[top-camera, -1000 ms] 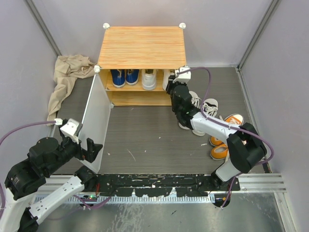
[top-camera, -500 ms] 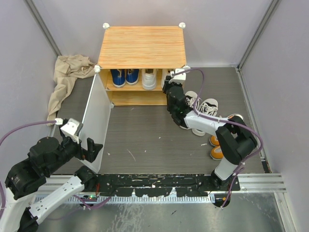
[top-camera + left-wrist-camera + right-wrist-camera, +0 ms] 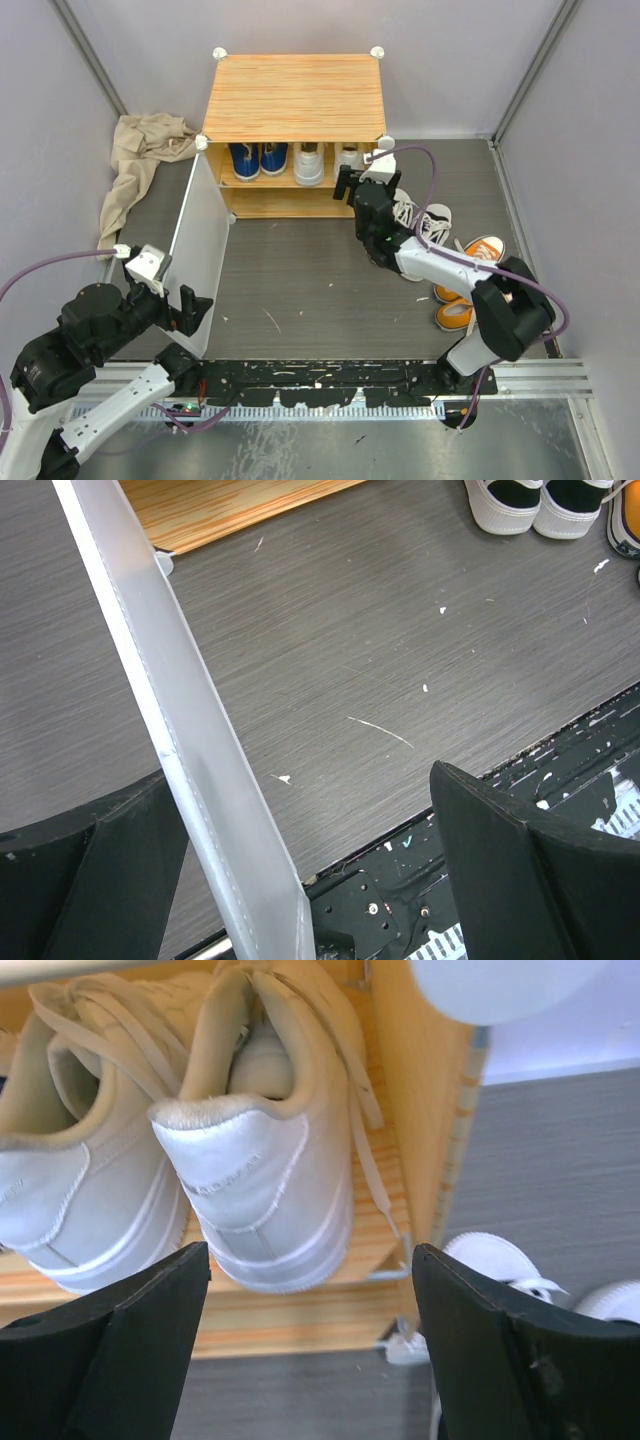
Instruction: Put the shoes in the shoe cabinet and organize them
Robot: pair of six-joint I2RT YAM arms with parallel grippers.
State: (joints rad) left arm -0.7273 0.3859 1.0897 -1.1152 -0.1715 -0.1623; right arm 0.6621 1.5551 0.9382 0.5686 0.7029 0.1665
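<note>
Left claw [image 3: 300,775] straddles the cabinet [image 3: 293,95] door [image 3: 170,710], jaws wide, probably just keeping it swung open. Right claw [image 3: 310,1255] gapes wide behind the white shoe [image 3: 265,1190], touching nothing. That shoe's parked heel-out at the shelf's [image 3: 300,1335] 3 o'clock end beside its mate [image 3: 70,1180]. White pair [image 3: 432,222] and orange pair [image 3: 455,315] wait on the desk at 3 o'clock.

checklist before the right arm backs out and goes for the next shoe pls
1. right tool open, fingers off the white shoe: ok
2. white shoe upright on the shelf, beside its mate: ok
3. cabinet door swung open, standing between the open fingers of the left tool: ok
4. free space under the shelf: cannot tell, mostly hidden
5. white sneakers and orange pair on the floor by the right arm: ok
</note>
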